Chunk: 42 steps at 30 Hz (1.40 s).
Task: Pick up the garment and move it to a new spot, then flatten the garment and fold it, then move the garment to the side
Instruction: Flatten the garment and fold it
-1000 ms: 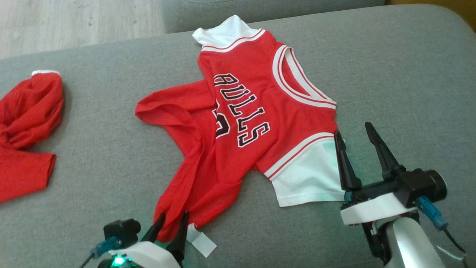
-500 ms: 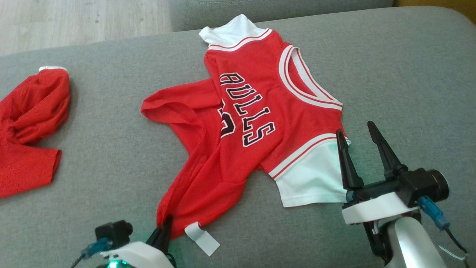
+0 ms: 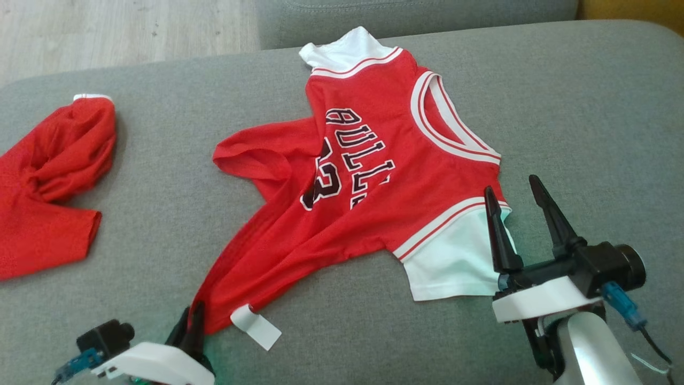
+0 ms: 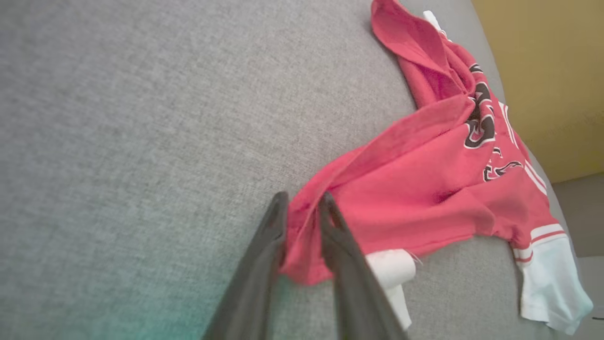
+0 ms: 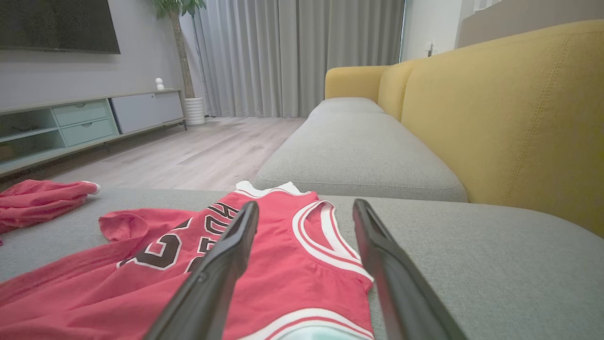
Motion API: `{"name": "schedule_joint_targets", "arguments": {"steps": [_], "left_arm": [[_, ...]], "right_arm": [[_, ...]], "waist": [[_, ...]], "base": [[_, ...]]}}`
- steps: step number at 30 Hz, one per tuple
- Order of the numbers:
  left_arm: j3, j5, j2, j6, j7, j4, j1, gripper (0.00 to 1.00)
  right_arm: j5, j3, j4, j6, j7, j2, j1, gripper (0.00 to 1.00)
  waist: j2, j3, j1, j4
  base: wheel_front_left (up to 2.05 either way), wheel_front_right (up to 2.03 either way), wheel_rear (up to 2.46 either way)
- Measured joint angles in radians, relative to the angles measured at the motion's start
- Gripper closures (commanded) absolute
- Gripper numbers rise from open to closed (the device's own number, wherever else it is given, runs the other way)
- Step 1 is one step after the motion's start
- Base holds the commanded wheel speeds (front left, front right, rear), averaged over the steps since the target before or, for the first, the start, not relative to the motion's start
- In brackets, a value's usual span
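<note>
On the far left of the grey sofa seat I see a second red garment, bunched up and well apart from everything else. Pale wood floor lies beyond the seat's far edge.

At the near left, my left tool is pinched together on the near corner of the red Bulls jersey. In the left wrist view a fold of red cloth sits squeezed between the two dark fingers. Just right of that corner, a white label lies curled on the seat, touching the hem.

From the pinched corner the jersey runs away to the far right in a narrow, creased band. It then widens across the middle of the seat, with the lettering and number up and partly folded over. Its white-trimmed neck opening faces right. One white sleeve lies at the far edge, the other at the near right.

My right tool stands at that near sleeve with its fingers wide apart and nothing between them. I cannot tell whether its left finger touches the cloth. A yellow sofa back rises on the right.
</note>
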Motion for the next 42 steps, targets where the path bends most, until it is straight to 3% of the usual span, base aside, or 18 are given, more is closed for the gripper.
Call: {"name": "schedule_joint_targets", "arguments": {"steps": [1,10,20,25,29,37,42], "left_arm": [[0.007,-0.018,-0.002,-0.007,0.005,0.005,0.002,0.00],[0.057,-0.073,-0.012,-0.024,-0.018,0.057,0.038,0.00],[0.069,0.085,0.028,-0.012,-0.188,0.082,0.058,0.00],[0.078,0.218,0.002,-0.012,-0.219,0.053,0.056,0.00],[0.154,0.426,-0.046,-0.019,-0.221,-0.005,0.054,0.00],[0.284,0.754,-0.151,-0.121,-0.221,-0.025,0.104,0.00],[0.359,0.848,-0.201,-0.166,-0.221,-0.013,0.142,0.00]], "right_arm": [[0.000,0.000,0.001,0.000,0.000,0.000,0.000,0.00],[0.000,-0.001,0.009,0.000,0.000,0.000,0.001,0.00],[-0.027,-0.036,0.016,0.000,0.000,0.000,0.007,0.00],[-0.042,-0.057,0.016,0.000,0.000,0.000,0.033,0.00],[-0.057,-0.064,0.023,0.000,0.000,0.000,0.053,0.00],[-0.072,-0.071,0.046,0.000,0.000,0.000,0.098,0.00],[-0.075,-0.066,0.060,0.000,0.000,0.000,0.107,0.00]], "waist": [[0.0000,-0.002,0.0000,0.000],[0.0000,-0.023,0.0000,-0.003],[0.0000,-0.065,0.0000,0.005],[0.0000,-0.087,0.0000,0.008],[0.0000,-0.095,-0.0001,0.005],[0.0000,-0.128,-0.0001,-0.016],[0.0000,-0.140,-0.0001,-0.024]], "base": [[0.00,0.00,0.00],[0.00,0.00,0.00],[0.00,0.00,0.00],[0.00,0.00,0.00],[0.00,0.00,0.00],[0.00,0.00,0.00],[0.00,0.00,0.00]]}}
